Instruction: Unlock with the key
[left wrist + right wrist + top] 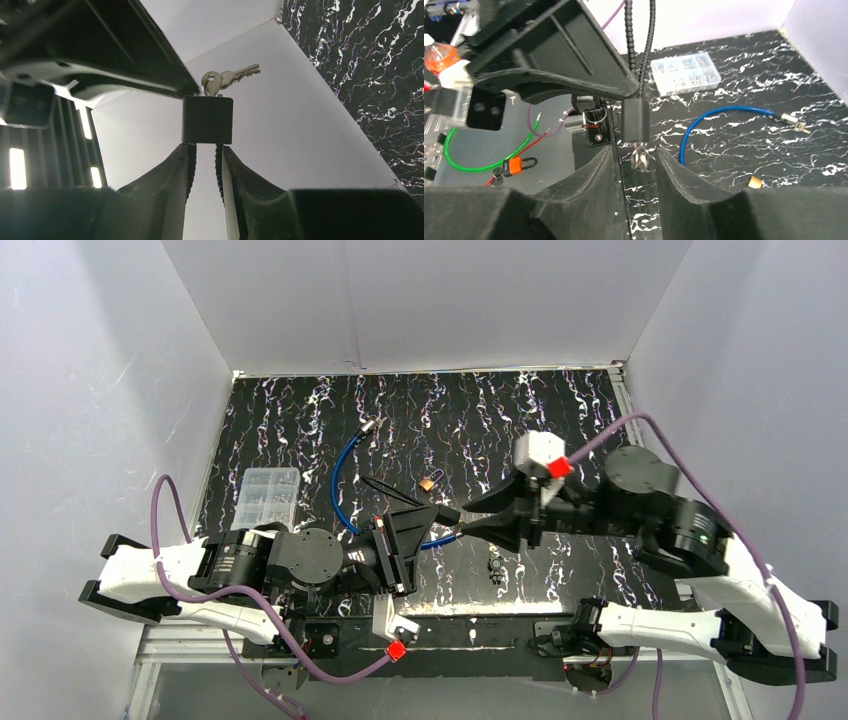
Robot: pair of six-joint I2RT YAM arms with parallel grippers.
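I see the left gripper (205,152) clamped on the black lock (207,120), holding it in mid-air. The keys (639,158) stick out of the lock's far end. Right gripper (635,150) is open, one finger on either side of the keys, no contact visible. Blue cable (724,112) lies below, beside the lock.

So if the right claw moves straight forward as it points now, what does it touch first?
Most likely the keys in the black lock: they stick out just ahead of the right claw, in line with its open jaws. Exact depth is unclear.
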